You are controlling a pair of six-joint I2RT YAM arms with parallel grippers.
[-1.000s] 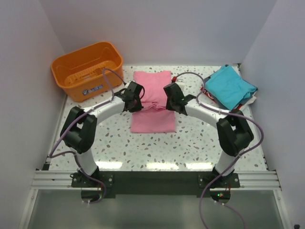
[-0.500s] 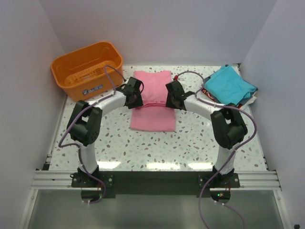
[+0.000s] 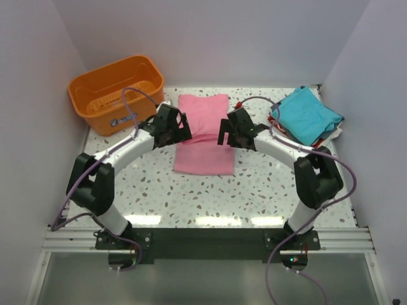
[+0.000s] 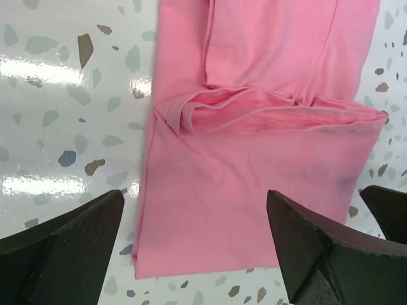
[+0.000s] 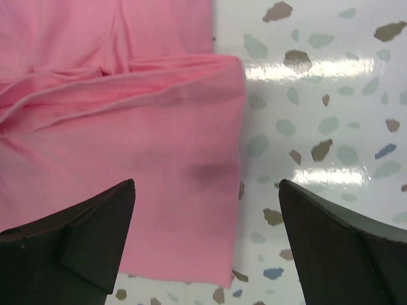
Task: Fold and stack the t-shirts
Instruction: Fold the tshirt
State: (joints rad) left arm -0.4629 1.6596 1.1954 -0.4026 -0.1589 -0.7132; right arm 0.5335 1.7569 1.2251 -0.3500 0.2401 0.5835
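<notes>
Centre: folded shirt point(image 3: 203, 135); behind it, left: basket point(image 3: 108, 68); right: shirt stack point(image 3: 308, 115).

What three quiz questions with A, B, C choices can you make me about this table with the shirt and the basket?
1. Where does the orange basket stand?
A. far left
B. far right
C. near middle

2. What colour is the t-shirt lying nearest the left pincer?
A. pink
B. green
C. yellow

3. How is the left pincer?
A. open, holding nothing
B. shut on the t-shirt
C. shut on the basket

Answers:
1 A: the top view shows it at the far left.
2 A: the cloth is pink in every view.
3 A: the left wrist view shows its fingers wide apart, with the t-shirt lying loose below them.
</notes>
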